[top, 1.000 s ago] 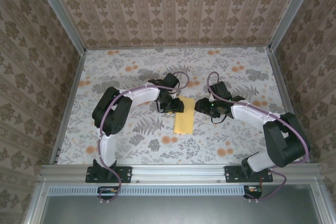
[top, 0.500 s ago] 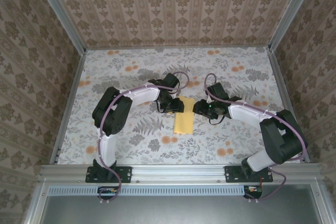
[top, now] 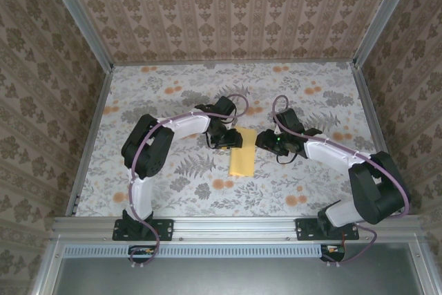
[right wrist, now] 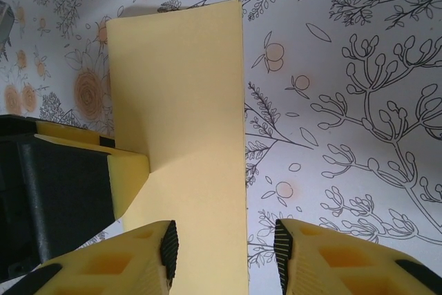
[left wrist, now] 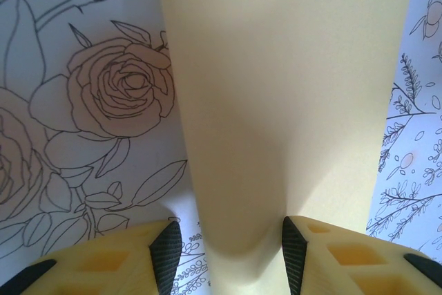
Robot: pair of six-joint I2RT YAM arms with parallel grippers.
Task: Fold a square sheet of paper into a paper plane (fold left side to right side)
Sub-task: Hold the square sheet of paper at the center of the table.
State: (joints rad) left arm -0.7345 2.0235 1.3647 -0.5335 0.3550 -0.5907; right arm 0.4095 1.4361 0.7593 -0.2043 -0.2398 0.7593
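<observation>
The pale-yellow sheet of paper [top: 241,160] lies flat mid-table as a narrow upright rectangle, folded in half. My left gripper [top: 231,141] sits low at its far left corner. In the left wrist view the paper [left wrist: 290,101] bulges up in a rounded fold between the spread jaws of that gripper [left wrist: 226,257]. My right gripper [top: 262,139] is open at the sheet's far right side. Seen from the right wrist, the right gripper [right wrist: 222,253] straddles the straight right edge of the paper [right wrist: 179,101], and a left fingertip [right wrist: 128,177] rests on the sheet.
A floral-printed cloth [top: 173,88] with orange blotches covers the table. Patterned walls and metal rails [top: 90,136] close in the left, right and back. Both arm bases are bolted at the near edge.
My right gripper edged a little toward the paper and back. The paper and the left gripper have stayed put.
</observation>
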